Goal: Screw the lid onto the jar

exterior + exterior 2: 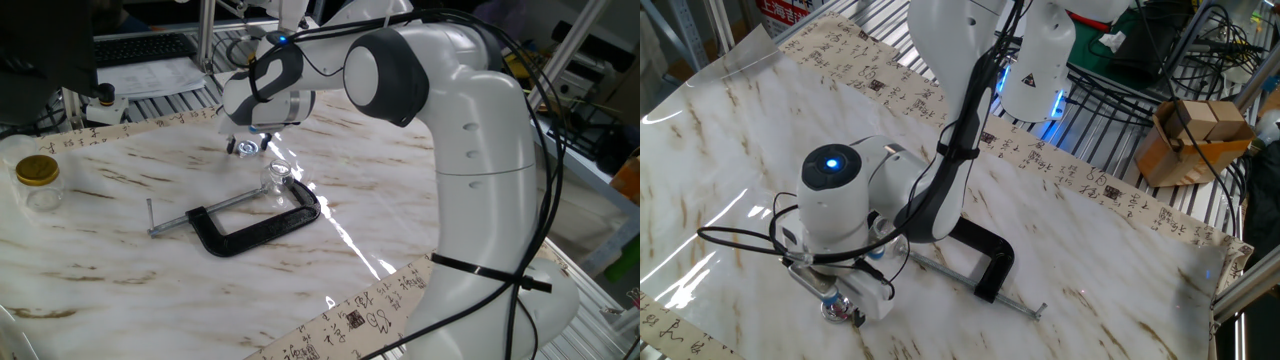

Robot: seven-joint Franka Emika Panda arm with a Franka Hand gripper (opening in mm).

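The small silvery lid (246,147) with a bluish glint sits between the fingertips of my gripper (245,146), on the marble table. In the other fixed view the same lid (841,308) shows under the gripper (842,306), at the lower left. The tiny clear glass jar (277,176) stands upright beside the black C-clamp, a short way right of and below the gripper. In the other fixed view my arm covers the jar. The gripper is open around the lid.
A black C-clamp (240,221) lies flat on the table next to the jar, seen also as the C-clamp (985,262). A larger clear jar with a gold lid (37,172) stands at the far left. Patterned paper strips (360,315) line the table edges.
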